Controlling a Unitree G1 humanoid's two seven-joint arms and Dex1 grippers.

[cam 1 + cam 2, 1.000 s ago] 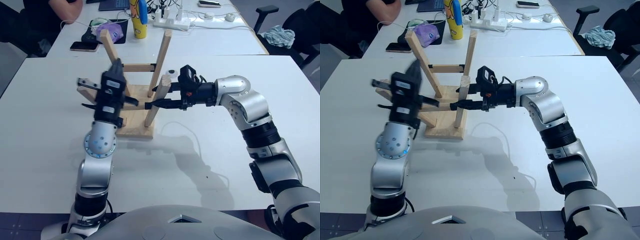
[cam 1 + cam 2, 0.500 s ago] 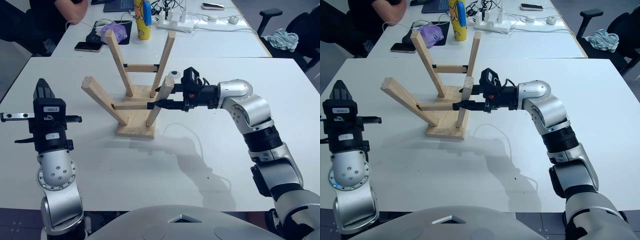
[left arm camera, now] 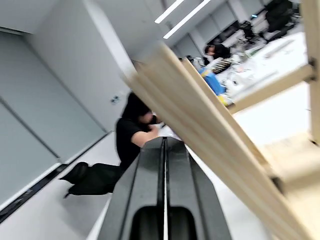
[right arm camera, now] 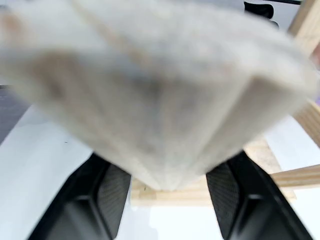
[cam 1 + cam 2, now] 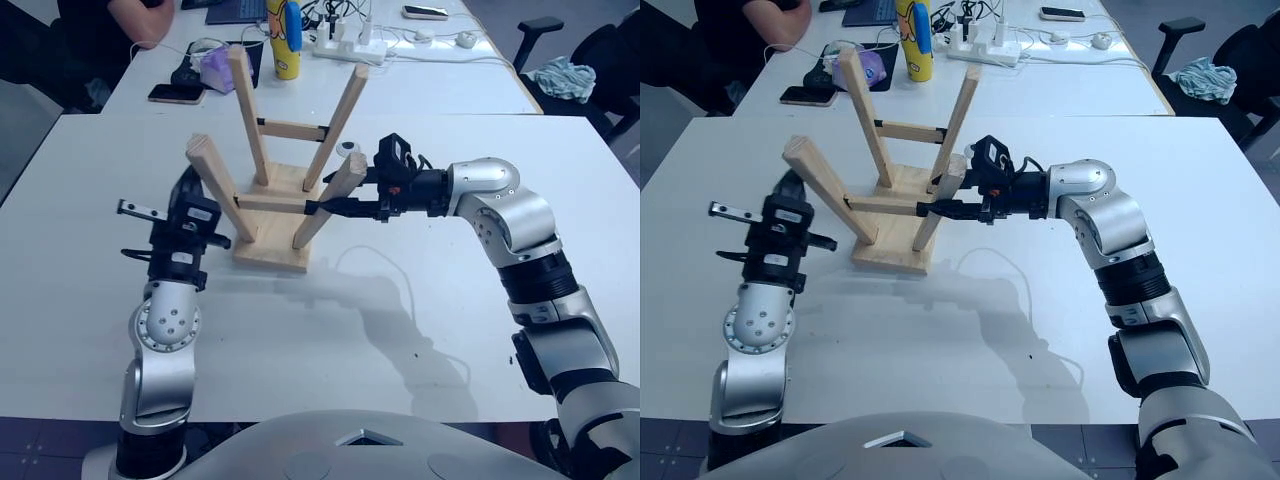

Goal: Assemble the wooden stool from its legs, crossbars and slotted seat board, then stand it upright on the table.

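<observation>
The wooden stool stands upside down on the white table, seat board (image 5: 270, 258) flat and its legs pointing up. Two crossbars (image 5: 275, 203) join the legs. My right gripper (image 5: 325, 207) holds the near right leg (image 5: 347, 178) about halfway up; that leg's end (image 4: 155, 100) sits between the black fingers (image 4: 110, 195). My left gripper (image 5: 188, 182) points upward just left of the splayed near left leg (image 5: 212, 180). Its fingers (image 3: 165, 170) are shut with nothing in them, and the leg (image 3: 210, 125) runs close beside them.
A second table behind holds a yellow bottle (image 5: 285, 40), a power strip (image 5: 350, 50), a phone (image 5: 170, 93) and a purple pouch (image 5: 222, 68). A small white round object (image 5: 346, 148) lies right behind the stool. The white table stretches bare in front and to the right.
My left arm swung out from the stool to the far left, then came back beside the near left leg. The right gripper kept its hold, and the stool's legs lean a little more to the right.
</observation>
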